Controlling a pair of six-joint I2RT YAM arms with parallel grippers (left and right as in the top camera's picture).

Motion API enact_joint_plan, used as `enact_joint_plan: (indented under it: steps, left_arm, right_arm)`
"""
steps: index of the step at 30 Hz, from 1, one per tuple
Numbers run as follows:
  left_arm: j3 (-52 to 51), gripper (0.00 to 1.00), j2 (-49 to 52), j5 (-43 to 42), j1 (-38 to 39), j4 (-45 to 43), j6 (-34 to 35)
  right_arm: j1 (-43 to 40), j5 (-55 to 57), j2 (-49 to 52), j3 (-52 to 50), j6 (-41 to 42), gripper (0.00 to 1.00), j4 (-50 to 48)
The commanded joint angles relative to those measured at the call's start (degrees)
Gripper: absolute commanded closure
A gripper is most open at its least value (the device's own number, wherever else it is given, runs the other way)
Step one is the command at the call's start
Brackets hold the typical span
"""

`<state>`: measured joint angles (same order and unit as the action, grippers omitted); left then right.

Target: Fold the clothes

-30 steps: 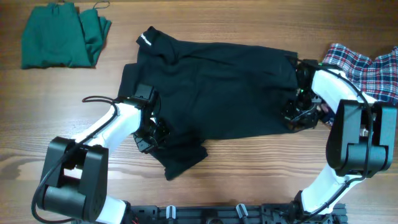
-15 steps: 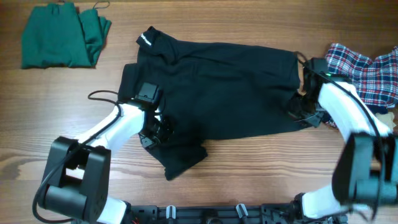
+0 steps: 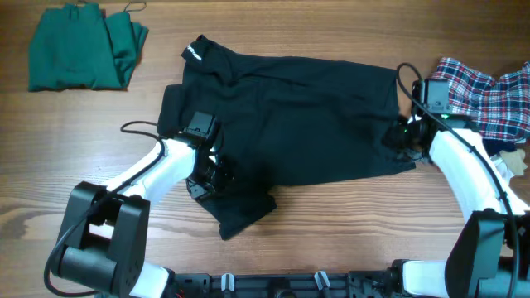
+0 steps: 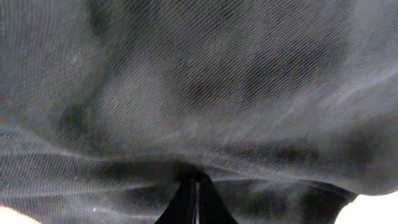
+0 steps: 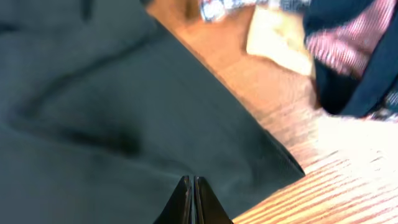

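Your left gripper is pinched shut on the black shirt at its near-left hem. Your right gripper is shut on nothing above its right edge. The shirt lies mid-table, the green garment at the far-left corner, the plaid shirt at the right edge.

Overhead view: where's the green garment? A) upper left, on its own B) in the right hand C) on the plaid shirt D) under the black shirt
A: the green garment lies alone on the table at upper left, well apart from the black shirt.
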<state>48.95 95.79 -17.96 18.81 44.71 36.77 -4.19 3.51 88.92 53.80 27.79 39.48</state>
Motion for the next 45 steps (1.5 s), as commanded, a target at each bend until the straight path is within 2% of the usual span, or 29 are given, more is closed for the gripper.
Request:
enact_joint_plan:
  steps: [1, 16, 24, 32, 39, 43, 45]
  left_arm:
    - [0.44, 0.96, 0.61, -0.90, 0.22, 1.51, 1.42]
    - [-1.70, 0.96, 0.68, -1.44, 4.90, 2.01, 3.17]
    - [-8.39, 0.96, 0.66, -2.89, 7.30, 3.43, 4.48]
    - [-9.64, 0.96, 0.66, -3.50, 7.30, 8.39, 4.48]
    - [-9.64, 0.96, 0.66, -3.32, 7.28, 11.13, 4.72]
    - [-9.57, 0.96, 0.42, 2.01, 7.28, 14.80, 7.72]
    - [-9.05, 0.96, -0.59, 2.01, 7.17, 15.54, 7.69]
  right_arm:
    - [-0.20, 1.01, 1.33, -3.63, -0.31, 0.96, -1.60]
    - [-0.24, 0.55, 10.64, -3.80, -0.13, 0.96, -3.67]
    - [-0.24, 0.55, 11.28, -3.80, 1.25, 0.96, 0.96]
    - [-0.24, -0.37, 11.28, -3.85, 8.74, 0.96, 10.16]
    - [-0.24, -0.94, 11.26, -3.85, 20.22, 0.96, 18.27]
    - [-0.22, 1.31, 10.08, -3.85, 25.33, 0.96, 19.71]
    - [-0.22, 2.95, 8.07, -3.82, 26.75, 0.96, 19.71]
